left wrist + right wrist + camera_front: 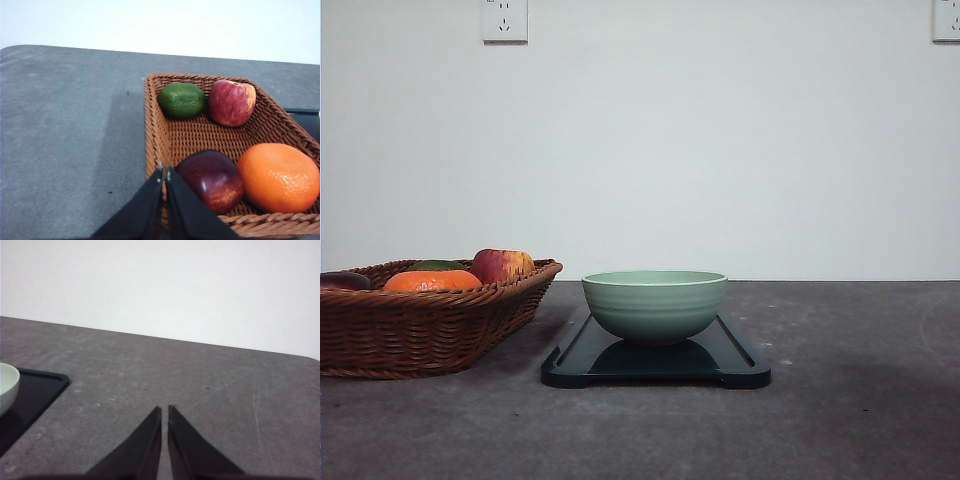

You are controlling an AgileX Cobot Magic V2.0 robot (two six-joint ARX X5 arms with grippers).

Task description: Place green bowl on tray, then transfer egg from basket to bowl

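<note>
The green bowl (654, 305) stood upright in the middle of the tray (745, 372), so the first part of the task looked finished. The second part seemed not yet begun: the bowl's inside could not be seen from the front, and no egg was held by either claw.

The left claw (164, 172) had its fingers pressed together with nothing between them, and it hovered at the near edge of the basket (155, 130). The right claw (164, 411) was also pressed together and empty, over the bare grey surface (210, 405), apart from the tray's corner (50, 382).

In the front view the basket (420, 325) stood just beside the tray on the left, and over its rim showed only the tops of a dark red fruit, an orange fruit (430, 281), a red apple (502, 265) and something green behind.

The left wrist view looked down into the basket and showed them more fully: a green fruit (182, 100), the red-yellow apple (231, 102), a dark red fruit (212, 180) and the orange fruit (279, 177). I could not find a small tan egg among them; it may have lain hidden behind the larger fruits or under the claw. Finding it was, in my judgement, the thing still to do before any grasp.

The right wrist view added the bowl's pale rim (7, 385) on the tray.
</note>
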